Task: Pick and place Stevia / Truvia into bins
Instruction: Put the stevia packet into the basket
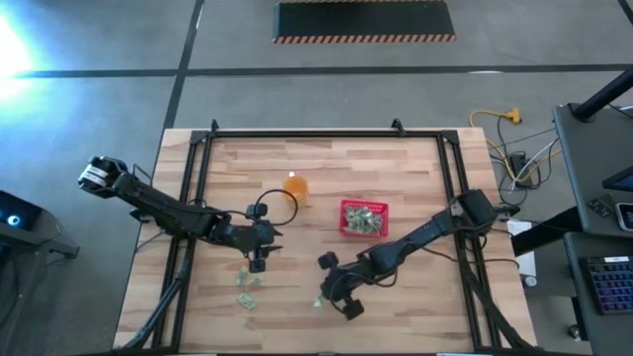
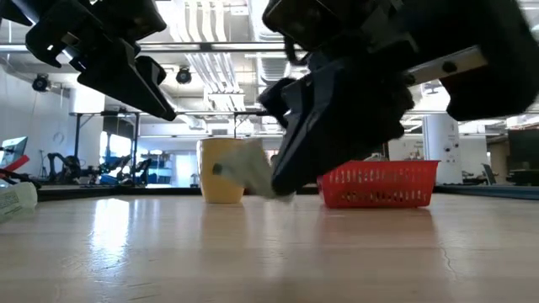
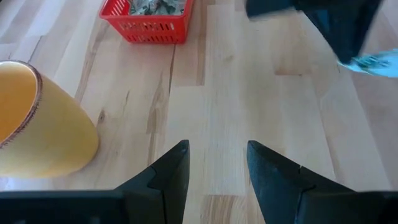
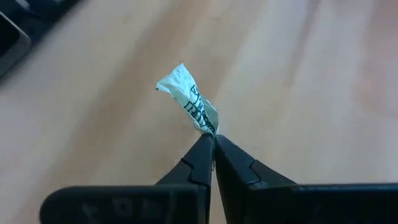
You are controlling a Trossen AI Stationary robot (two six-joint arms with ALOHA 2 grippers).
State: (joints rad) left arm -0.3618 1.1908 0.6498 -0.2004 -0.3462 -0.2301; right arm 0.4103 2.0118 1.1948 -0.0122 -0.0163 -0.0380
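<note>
My right gripper [image 4: 212,144] is shut on one small green-and-white Stevia packet [image 4: 186,92], near the table's front middle [image 1: 318,300]. In the low view the packet [image 2: 251,171] sticks out beside the dark fingers. The red basket [image 1: 364,219] stands on the table beyond it, holding several packets. My left gripper [image 3: 217,167] hangs open above the table [image 1: 259,263], left of centre, with nothing between its fingers. Three loose packets [image 1: 247,281] [image 1: 245,302] lie flat on the wood just in front of it. My right gripper pinches one end of the packet [image 4: 208,127] between its two fingertips. The fingers slant down toward the table. The rest of the packet sticks out past the tips, crumpled and twisted. In the low view it hangs just above the tabletop.
A yellow cup [image 1: 296,188] stands upright left of the basket, near my left gripper [image 3: 37,127]. Another packet [image 2: 17,199] lies at the low view's left edge. A black frame [image 1: 297,135] borders the table's far and side edges.
</note>
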